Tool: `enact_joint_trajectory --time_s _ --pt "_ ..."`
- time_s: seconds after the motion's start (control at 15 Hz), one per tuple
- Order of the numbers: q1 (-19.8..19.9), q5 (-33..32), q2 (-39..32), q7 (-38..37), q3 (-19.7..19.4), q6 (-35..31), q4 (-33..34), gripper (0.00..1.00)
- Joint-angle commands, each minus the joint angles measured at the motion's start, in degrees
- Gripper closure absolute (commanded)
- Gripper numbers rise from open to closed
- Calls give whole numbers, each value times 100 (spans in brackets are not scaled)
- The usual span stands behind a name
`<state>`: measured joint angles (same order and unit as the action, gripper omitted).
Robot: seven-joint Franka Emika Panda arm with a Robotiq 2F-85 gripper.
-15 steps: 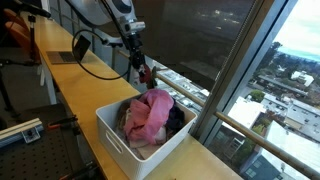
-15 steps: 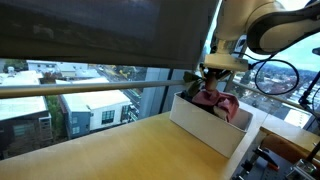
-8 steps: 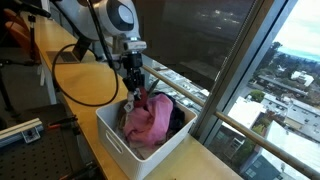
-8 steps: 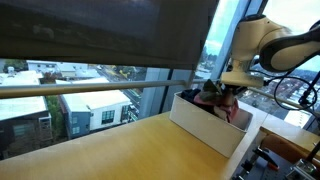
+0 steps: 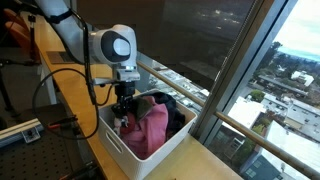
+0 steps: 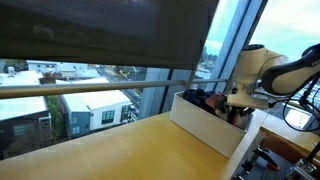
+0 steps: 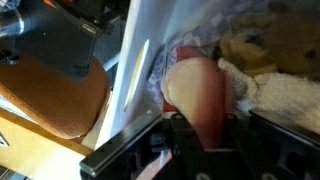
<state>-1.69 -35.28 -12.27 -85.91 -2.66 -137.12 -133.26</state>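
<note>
Gripping the red and cream item low inside the white bin (image 5: 113,140) on the desk (image 6: 120,150), the hand (image 5: 123,108) has it down among other garments, though not yet let go.

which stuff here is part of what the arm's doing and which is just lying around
In hand:
- red and cream item, pinched in the jaws
- white bin that the item lies in

Lying about:
- dark garment in the same bin
- cream towel beside the item
- wooden table under the bin
</note>
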Motion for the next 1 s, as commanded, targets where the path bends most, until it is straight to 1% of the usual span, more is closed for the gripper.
enact_joint_trajectory --time_s 0.0,0.13,0.2,0.47,0.53,0.6,0.67,0.73,0.8,0.87,0.93 --pt "-113 336 -184 277 28 -117 67 56" --pt "-238 382 21 290 57 -51 -37 43" --pt "-311 381 186 265 76 -4 -100 35" --pt "-618 215 1116 22 247 378 -288 5" --pt "-686 138 1368 -87 337 587 -281 1" --pt "-709 138 1563 -121 451 747 -263 0" --pt "-746 183 1775 -168 604 896 -268 0" --pt "-769 290 1945 -150 759 888 -305 0" --pt "-793 443 2092 -80 902 783 -350 0" --pt "-853 704 2215 32 1031 353 -487 0" --pt "-897 895 2335 70 1153 81 -590 0"
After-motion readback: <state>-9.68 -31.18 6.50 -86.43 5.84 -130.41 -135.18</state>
